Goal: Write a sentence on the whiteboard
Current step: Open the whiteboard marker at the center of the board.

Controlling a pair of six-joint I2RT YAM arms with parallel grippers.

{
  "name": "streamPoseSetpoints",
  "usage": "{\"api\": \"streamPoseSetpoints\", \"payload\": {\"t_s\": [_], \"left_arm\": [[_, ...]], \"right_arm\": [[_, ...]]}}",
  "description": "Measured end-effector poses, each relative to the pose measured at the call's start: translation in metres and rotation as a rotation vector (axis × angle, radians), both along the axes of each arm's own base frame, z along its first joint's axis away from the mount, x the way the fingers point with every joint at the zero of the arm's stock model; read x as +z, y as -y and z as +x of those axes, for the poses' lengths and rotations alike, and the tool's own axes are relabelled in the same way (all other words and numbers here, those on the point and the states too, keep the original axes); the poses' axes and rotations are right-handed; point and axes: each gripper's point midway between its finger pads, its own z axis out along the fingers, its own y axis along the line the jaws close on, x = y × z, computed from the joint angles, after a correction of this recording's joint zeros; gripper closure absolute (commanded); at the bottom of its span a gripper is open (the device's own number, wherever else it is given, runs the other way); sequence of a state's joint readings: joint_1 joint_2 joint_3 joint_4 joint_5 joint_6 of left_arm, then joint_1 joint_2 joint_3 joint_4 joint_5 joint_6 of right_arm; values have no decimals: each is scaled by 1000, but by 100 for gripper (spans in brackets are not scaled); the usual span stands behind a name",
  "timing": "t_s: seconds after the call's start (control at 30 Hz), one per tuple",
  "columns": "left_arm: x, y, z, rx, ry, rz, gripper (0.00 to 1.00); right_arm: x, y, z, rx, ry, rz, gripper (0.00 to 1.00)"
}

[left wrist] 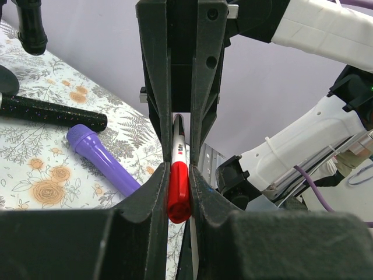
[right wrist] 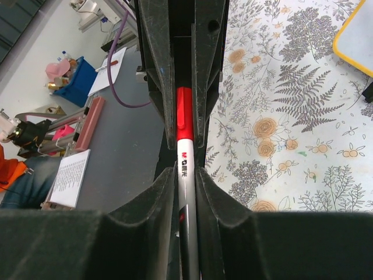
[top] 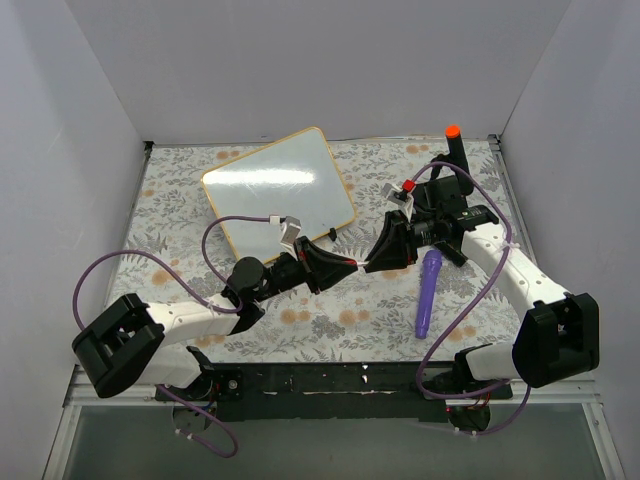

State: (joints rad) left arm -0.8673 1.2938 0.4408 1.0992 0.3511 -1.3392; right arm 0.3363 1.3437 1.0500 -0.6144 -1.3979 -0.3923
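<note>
White arms (top: 180, 318), black joints (top: 247, 272), black left pincer (top: 352, 266) and right pincer (top: 372, 264). Purple cables (top: 128, 253) behind each pincer. Round screw holes (left wrist: 211, 60) up the black fingers (left wrist: 152, 87).

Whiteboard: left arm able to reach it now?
Probably yes: the whiteboard lies just beyond the left gripper, nothing between. But it is shut on the marker cap, the right gripper on the barrel.
</note>
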Motion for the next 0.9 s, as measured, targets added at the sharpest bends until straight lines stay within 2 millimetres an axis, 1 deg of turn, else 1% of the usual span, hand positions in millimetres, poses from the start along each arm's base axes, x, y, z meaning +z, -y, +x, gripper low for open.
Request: {"api": "streamPoseSetpoints", "payload": {"t_s": [0.1,0.3,0.4,0.43,0.63,0.67,0.7,0.73,0.77,0.83,0.9], "left_arm": [[1,0,1,5,2,-1,100],[2,-1,1,9,6,-5,100],[2,-2,1,11,4,-5,100],[2,-2,1,11,4,-6,100],[4,-3,-1,9,6,-12,100],[4,-3,-1,8,7,-13,100],[3,-3,-2,5,8,-13,100],[3,-4,-3,2,10,-15,100],[2,-4,-5,-2,10,-15,100],[1,-5,-6,-3,10,-16,100],[1,-6,-7,-2,11,-19,100]], "right_arm": [[0,0,1,0,5,1,69],[0,-1,1,0,10,3,72],[0,-1,1,0,14,4,85],[0,-1,1,1,16,5,98],[1,-1,1,7,32,16,99],[1,0,0,8,35,19,98],[1,0,-1,9,37,20,89],[0,0,-2,11,35,20,72],[-1,0,-4,14,34,19,66],[-2,0,-5,17,36,20,61],[-2,0,-5,17,46,23,61]]}}
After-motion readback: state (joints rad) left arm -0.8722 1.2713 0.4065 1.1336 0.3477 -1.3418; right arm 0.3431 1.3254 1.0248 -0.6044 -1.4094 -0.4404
